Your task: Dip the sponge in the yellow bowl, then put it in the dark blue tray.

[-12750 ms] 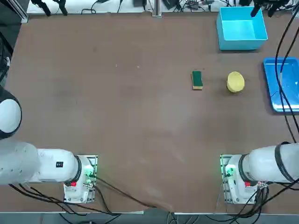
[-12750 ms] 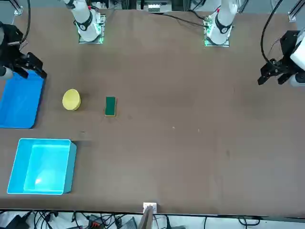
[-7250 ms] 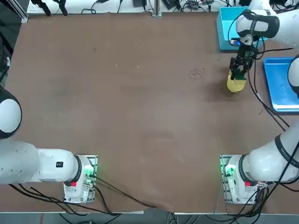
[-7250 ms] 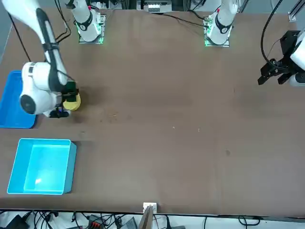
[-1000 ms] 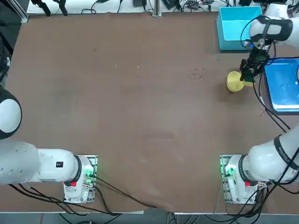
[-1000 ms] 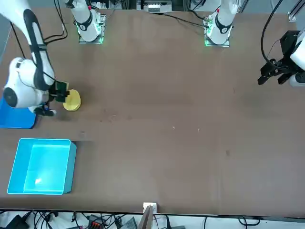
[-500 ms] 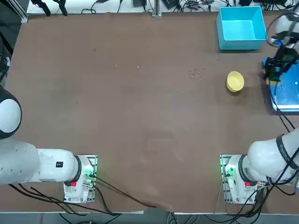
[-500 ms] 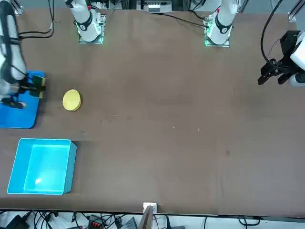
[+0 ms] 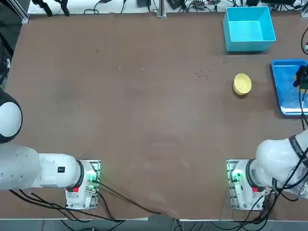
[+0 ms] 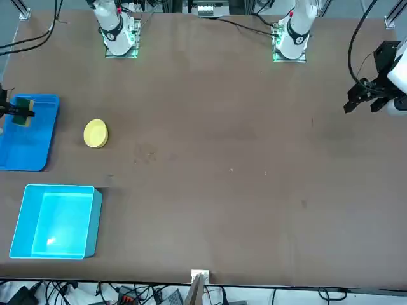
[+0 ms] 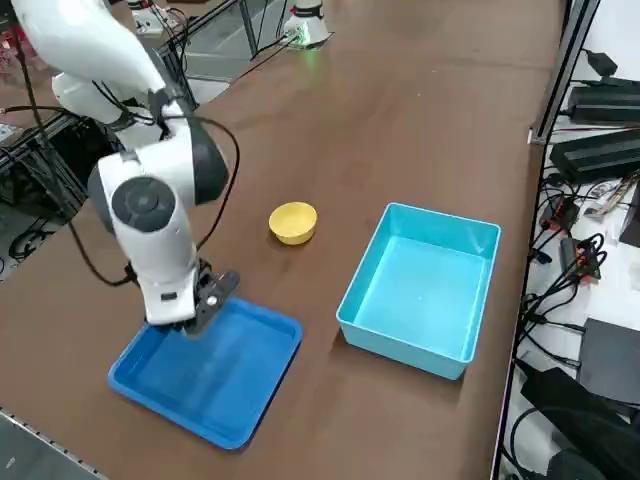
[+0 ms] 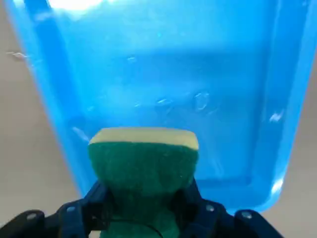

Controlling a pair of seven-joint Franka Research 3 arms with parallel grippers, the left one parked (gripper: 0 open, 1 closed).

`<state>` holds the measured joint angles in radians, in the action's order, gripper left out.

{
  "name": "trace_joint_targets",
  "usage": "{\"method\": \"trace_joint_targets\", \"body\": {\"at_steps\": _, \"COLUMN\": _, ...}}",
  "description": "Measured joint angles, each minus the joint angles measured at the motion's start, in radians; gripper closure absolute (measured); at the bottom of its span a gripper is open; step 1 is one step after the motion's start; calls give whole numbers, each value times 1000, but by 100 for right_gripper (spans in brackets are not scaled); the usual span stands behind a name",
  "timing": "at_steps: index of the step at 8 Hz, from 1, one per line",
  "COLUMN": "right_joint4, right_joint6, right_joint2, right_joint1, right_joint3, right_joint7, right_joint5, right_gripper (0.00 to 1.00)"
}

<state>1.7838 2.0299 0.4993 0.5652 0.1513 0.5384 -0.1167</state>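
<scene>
The sponge point(image 12: 143, 161), green scouring face over a yellow layer, is clamped between the fingers of my right gripper point(image 12: 143, 201), which is shut on it. In the front view the sponge point(image 10: 26, 108) hangs over the far end of the dark blue tray point(image 10: 32, 149), with the gripper point(image 10: 19, 113) at the picture's left edge. In the right side view the gripper point(image 11: 204, 302) hovers over the tray point(image 11: 225, 385) near its corner, and the sponge is hidden there. The yellow bowl point(image 10: 96, 133) stands alone on the table beside the tray, apart from the gripper.
A deeper light cyan box point(image 10: 56, 220) stands on the table past the tray and bowl point(image 9: 242, 83). A few small specks point(image 9: 203, 76) mark the brown tabletop where the sponge lay. The table's right edge runs just beyond the tray point(image 9: 288, 98).
My right gripper has carried the sponge away from the yellow bowl, sideways to above the dark blue tray. The bowl has stayed put.
</scene>
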Motion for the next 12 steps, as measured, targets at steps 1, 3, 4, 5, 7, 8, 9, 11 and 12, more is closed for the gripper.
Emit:
{"method": "trace_joint_targets", "body": {"at_steps": 1, "right_joint4": -31, "right_joint6": 26, "right_joint2": 48, "right_joint1": 14, "right_joint3": -1, "right_joint7": 28, "right_joint5": 0, "right_gripper": 37}}
{"method": "trace_joint_targets", "body": {"at_steps": 3, "right_joint4": -75, "right_joint6": 69, "right_joint2": 124, "right_joint1": 21, "right_joint3": -3, "right_joint7": 48, "right_joint5": 1, "right_gripper": 37}}
{"method": "trace_joint_targets", "body": {"at_steps": 4, "right_joint4": -85, "right_joint6": 94, "right_joint2": 148, "right_joint1": 22, "right_joint3": -4, "right_joint7": 54, "right_joint5": 1, "right_gripper": 37}}
{"method": "trace_joint_targets", "body": {"at_steps": 5, "right_joint4": -90, "right_joint6": 108, "right_joint2": 163, "right_joint1": 22, "right_joint3": -4, "right_joint7": 55, "right_joint5": 1, "right_gripper": 35}}
{"method": "trace_joint_targets", "body": {"at_steps": 7, "right_joint4": -92, "right_joint6": 111, "right_joint2": 174, "right_joint1": 23, "right_joint3": -4, "right_joint7": 60, "right_joint5": 1, "right_gripper": 28}}
{"method": "trace_joint_targets", "body": {"at_steps": 8, "right_joint4": -92, "right_joint6": 111, "right_joint2": 178, "right_joint1": 23, "right_joint3": -4, "right_joint7": 64, "right_joint5": 1, "right_gripper": 24}}
{"method": "trace_joint_targets", "body": {"at_steps": 9, "right_joint4": -92, "right_joint6": 111, "right_joint2": 183, "right_joint1": 23, "right_joint3": -5, "right_joint7": 66, "right_joint5": 1, "right_gripper": 16}}
{"method": "trace_joint_targets", "body": {"at_steps": 11, "right_joint4": -97, "right_joint6": 111, "right_joint2": 187, "right_joint1": 23, "right_joint3": -6, "right_joint7": 66, "right_joint5": 1, "right_gripper": 0}}
{"method": "trace_joint_targets", "body": {"at_steps": 12, "right_joint4": -110, "right_joint6": 110, "right_joint2": 186, "right_joint1": 23, "right_joint3": -6, "right_joint7": 66, "right_joint5": 1, "right_gripper": 0}}
